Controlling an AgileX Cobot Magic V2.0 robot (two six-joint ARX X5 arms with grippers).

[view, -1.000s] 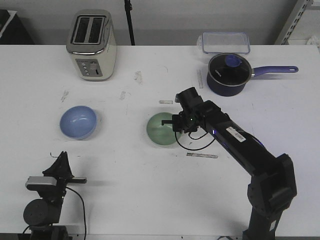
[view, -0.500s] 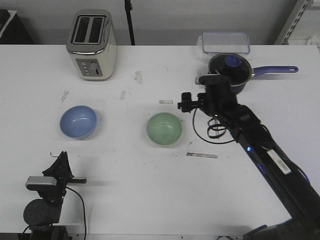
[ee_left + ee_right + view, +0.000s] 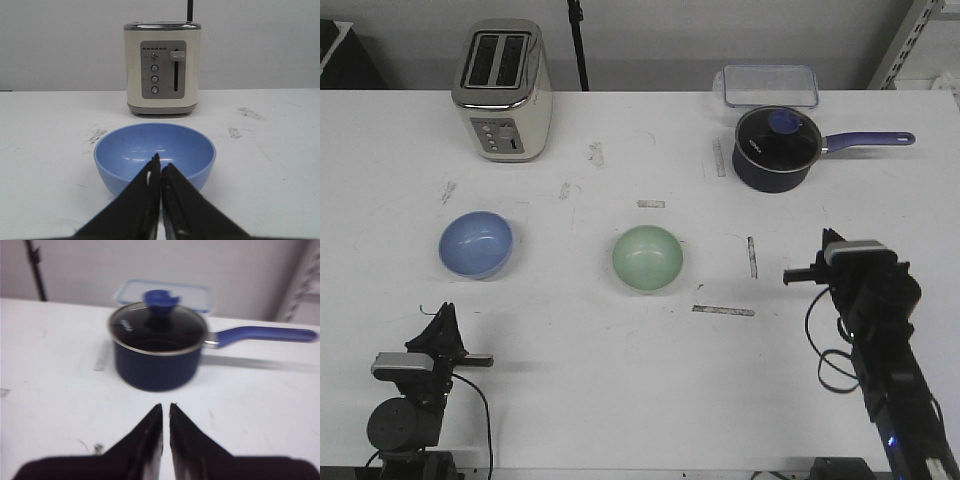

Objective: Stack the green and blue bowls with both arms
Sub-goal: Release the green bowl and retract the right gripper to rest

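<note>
The pale green bowl [image 3: 648, 259] sits upright in the middle of the table. The light blue bowl [image 3: 476, 244] sits upright to its left. My left gripper [image 3: 444, 310] is low at the front left, short of the blue bowl. In the left wrist view the gripper [image 3: 160, 161] is shut and empty, with the blue bowl [image 3: 125, 147] just beyond its tips. My right gripper [image 3: 826, 240] is at the right, well away from the green bowl. In the right wrist view the gripper [image 3: 165, 407] is shut and empty, pointing at the saucepan.
A cream toaster [image 3: 504, 90] stands at the back left and shows behind the blue bowl [image 3: 162, 67]. A dark navy saucepan [image 3: 778, 147] with lid and long handle stands at the back right [image 3: 157, 355]. A clear lidded container [image 3: 771, 85] lies behind it. Tape strips [image 3: 724, 310] mark the table.
My right arm has pulled back from the green bowl, swinging to the right and toward the front. The green bowl stays on the table. The left arm has not moved.
</note>
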